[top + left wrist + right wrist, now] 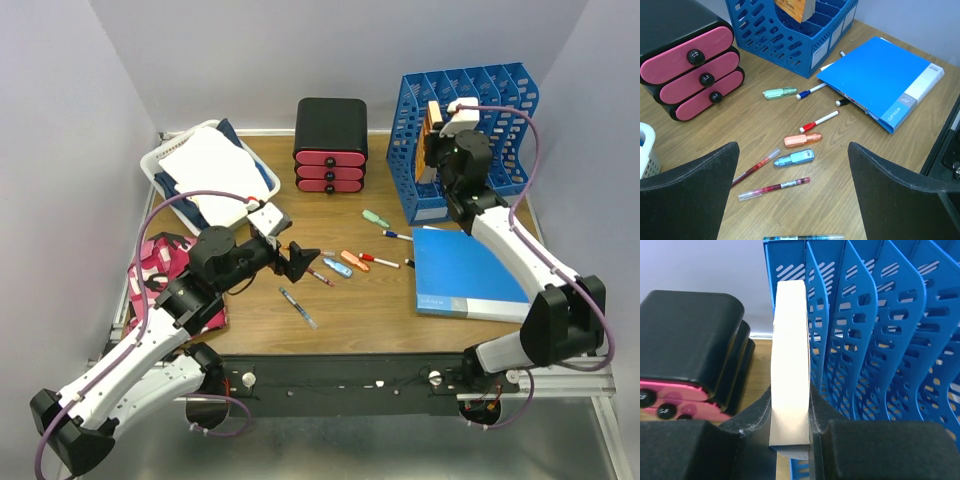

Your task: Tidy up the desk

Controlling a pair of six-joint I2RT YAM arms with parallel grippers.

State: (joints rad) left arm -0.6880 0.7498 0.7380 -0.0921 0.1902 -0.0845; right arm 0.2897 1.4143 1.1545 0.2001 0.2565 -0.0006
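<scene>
Since standing it upright should, I reckon, free space on the brown wood-grain desk (370,310) spread beneath both arms, my right gripper (445,130) clamps the orange-covered, white-paged book (789,365) vertically in the left part of the blue slotted plastic file rack (480,110) at one o'clock; my left gripper (300,262) hangs wide and empty over the scattered coloured pens (802,140) at centre.

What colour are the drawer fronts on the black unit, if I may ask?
Pink drawer fronts, shown best in the left wrist view.
</scene>
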